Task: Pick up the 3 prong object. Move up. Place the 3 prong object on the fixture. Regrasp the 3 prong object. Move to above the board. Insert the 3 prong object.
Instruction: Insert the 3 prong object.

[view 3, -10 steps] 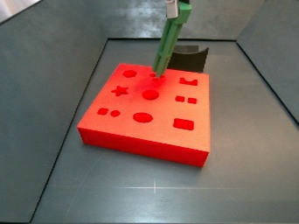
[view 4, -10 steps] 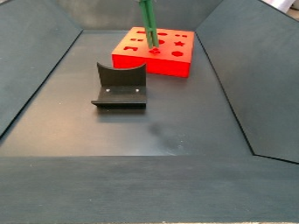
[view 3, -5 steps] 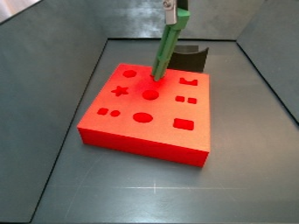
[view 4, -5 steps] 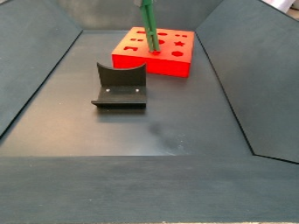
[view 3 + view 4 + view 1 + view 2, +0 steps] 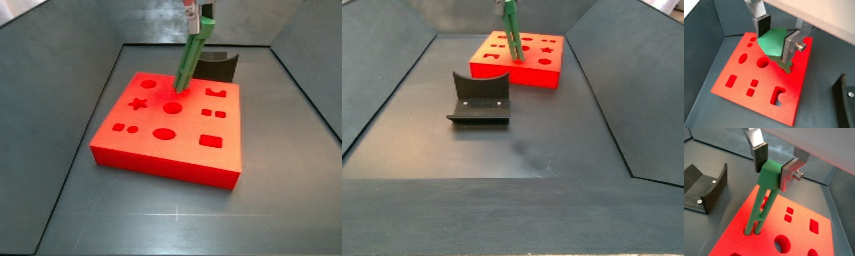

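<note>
My gripper hangs over the far part of the red board, shut on the wide top of the green 3 prong object. The object stands nearly upright, leaning slightly, prongs down. In a side view the gripper is at the top edge, and the object runs down to the board near a round hole. Its prong tips meet the board's top; I cannot tell how deep they sit. In a wrist view the object fills the gap between the fingers.
The dark fixture stands on the grey floor, apart from the board, and also shows behind the board. Sloping grey walls enclose the floor. The board's top has star, round and square holes.
The gripper has come down a little with the 3 prong object, whose top sits lower in a side view. The board and the fixture have not moved.
</note>
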Controlling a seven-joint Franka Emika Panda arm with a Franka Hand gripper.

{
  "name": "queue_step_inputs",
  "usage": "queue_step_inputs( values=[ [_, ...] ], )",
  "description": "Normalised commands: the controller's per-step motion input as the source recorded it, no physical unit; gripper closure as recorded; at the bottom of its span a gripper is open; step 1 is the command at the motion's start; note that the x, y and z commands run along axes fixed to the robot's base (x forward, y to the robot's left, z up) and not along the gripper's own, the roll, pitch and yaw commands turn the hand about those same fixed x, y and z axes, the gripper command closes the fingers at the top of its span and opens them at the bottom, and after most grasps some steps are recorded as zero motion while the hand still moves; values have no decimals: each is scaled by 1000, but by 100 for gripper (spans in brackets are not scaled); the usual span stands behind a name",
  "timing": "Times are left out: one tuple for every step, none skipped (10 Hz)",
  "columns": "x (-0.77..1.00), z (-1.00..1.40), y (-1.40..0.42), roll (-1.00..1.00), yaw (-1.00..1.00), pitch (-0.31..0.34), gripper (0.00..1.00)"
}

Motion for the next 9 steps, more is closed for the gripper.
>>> queue_step_inputs(
  values=[
    [-231, -49, 420, -341, -94, -456, 100],
    [-531, -343, 51, 0, 0, -453, 100],
    [-600, -243, -31, 103, 9, -393, 100],
    [-600, -240, -154, 213, 54, -369, 100],
    [-577, -349, -300, 333, 91, -334, 100],
    [-403, -320, -466, 494, 166, -191, 100],
    [-149, -331, -457, 500, 186, -94, 100],
    [-54, -351, -449, 500, 197, -44, 100],
    [0, -634, -74, 307, 203, -80, 100]
  ],
)
